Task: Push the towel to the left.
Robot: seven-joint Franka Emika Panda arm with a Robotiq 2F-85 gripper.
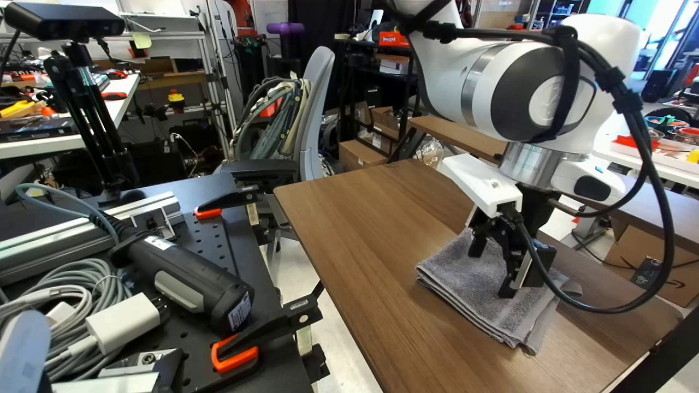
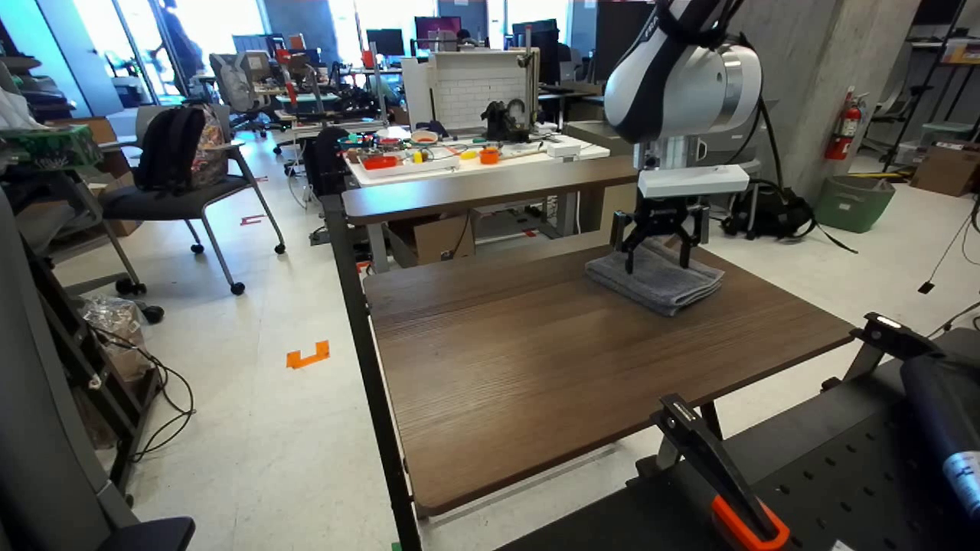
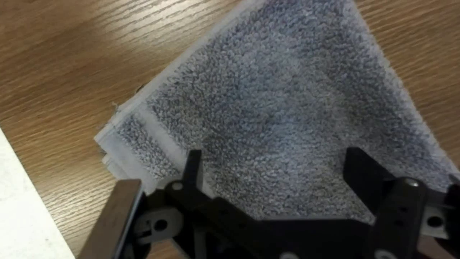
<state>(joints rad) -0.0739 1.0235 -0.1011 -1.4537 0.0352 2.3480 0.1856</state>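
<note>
Two fingers point(image 3: 364, 176) of the gripper point(image 3: 273, 154) lie nearest in the wrist view, spread wide, nothing gripped. One arm point(image 1: 502, 82) bends over one table point(image 2: 498, 360), gripper pointing down at one towel point(image 1: 480, 289), which lies folded flat near the table's edge; whether the fingers touch it, I cannot tell. Two clamps point(image 1: 273, 328) sit on the bench point(image 1: 235, 229).

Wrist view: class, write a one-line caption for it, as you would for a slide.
An open gripper over a folded grey towel that lies on a brown, wood-grained table.
</note>
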